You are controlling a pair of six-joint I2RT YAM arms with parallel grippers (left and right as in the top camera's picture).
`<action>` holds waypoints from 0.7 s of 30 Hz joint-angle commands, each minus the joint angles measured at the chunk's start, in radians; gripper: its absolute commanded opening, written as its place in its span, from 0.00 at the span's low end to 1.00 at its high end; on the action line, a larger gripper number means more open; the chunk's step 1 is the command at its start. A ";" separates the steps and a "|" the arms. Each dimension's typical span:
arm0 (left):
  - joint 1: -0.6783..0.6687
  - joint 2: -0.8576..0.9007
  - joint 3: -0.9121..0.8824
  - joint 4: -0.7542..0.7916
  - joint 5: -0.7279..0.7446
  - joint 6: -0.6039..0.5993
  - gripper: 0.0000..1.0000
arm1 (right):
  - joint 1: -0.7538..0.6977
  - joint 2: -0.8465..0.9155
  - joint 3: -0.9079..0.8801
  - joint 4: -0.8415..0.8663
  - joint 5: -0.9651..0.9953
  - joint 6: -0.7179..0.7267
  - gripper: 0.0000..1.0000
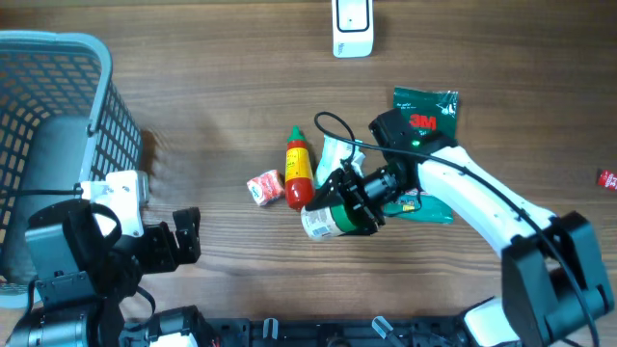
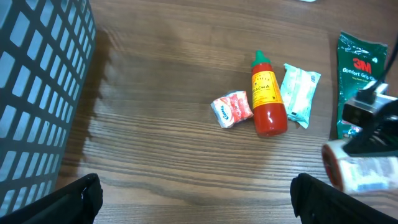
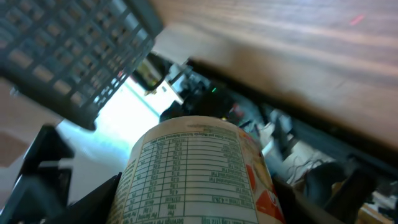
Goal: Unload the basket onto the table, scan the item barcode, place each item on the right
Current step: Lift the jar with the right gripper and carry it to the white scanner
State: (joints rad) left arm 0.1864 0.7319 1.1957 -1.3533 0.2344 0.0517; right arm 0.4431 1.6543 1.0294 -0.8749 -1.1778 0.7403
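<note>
The item is a white tub [image 1: 324, 222] with a printed nutrition table, seen close up in the right wrist view [image 3: 196, 171] and at the right edge of the left wrist view [image 2: 360, 169]. My right gripper [image 1: 352, 204] is shut on it, one finger [image 3: 93, 199] on each flank, and holds it on its side near the table's middle. A white scanner [image 1: 352, 27] stands at the far edge. My left gripper [image 1: 185, 237] is at the near left, open [image 2: 199, 196] over bare wood with nothing between its fingers.
A red sriracha bottle [image 1: 300, 172], a small red-and-white packet [image 1: 264, 187] and a pale green packet [image 1: 335, 154] lie just left of the tub. A green 3M pack [image 1: 425, 109] lies behind the right arm. A blue-grey mesh basket [image 1: 92, 106] fills the left side.
</note>
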 commanded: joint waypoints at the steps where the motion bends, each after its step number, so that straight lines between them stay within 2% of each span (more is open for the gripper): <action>1: 0.006 -0.007 0.002 0.003 0.016 0.023 1.00 | 0.003 -0.097 0.026 -0.043 -0.102 -0.023 0.61; 8: 0.006 -0.007 0.002 0.003 0.016 0.023 1.00 | 0.003 -0.233 0.026 -0.059 -0.072 0.049 0.61; 13: 0.006 -0.007 0.002 0.003 0.016 0.023 1.00 | 0.002 -0.248 0.025 -0.032 0.008 0.048 0.61; 16: 0.006 -0.007 0.002 0.003 0.016 0.023 1.00 | 0.002 -0.248 0.025 0.115 0.218 0.077 0.65; 17: 0.006 -0.007 0.002 0.003 0.016 0.023 1.00 | 0.002 -0.248 0.025 0.233 0.325 0.130 0.60; 19: 0.006 -0.007 0.002 0.003 0.016 0.023 1.00 | 0.002 -0.248 0.025 0.330 0.383 0.124 0.54; 21: 0.006 -0.007 0.002 0.003 0.016 0.023 1.00 | 0.002 -0.248 0.025 0.429 0.458 0.119 0.54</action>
State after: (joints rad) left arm 0.1864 0.7319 1.1957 -1.3537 0.2344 0.0517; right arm 0.4454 1.4227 1.0317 -0.5350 -0.8845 0.8387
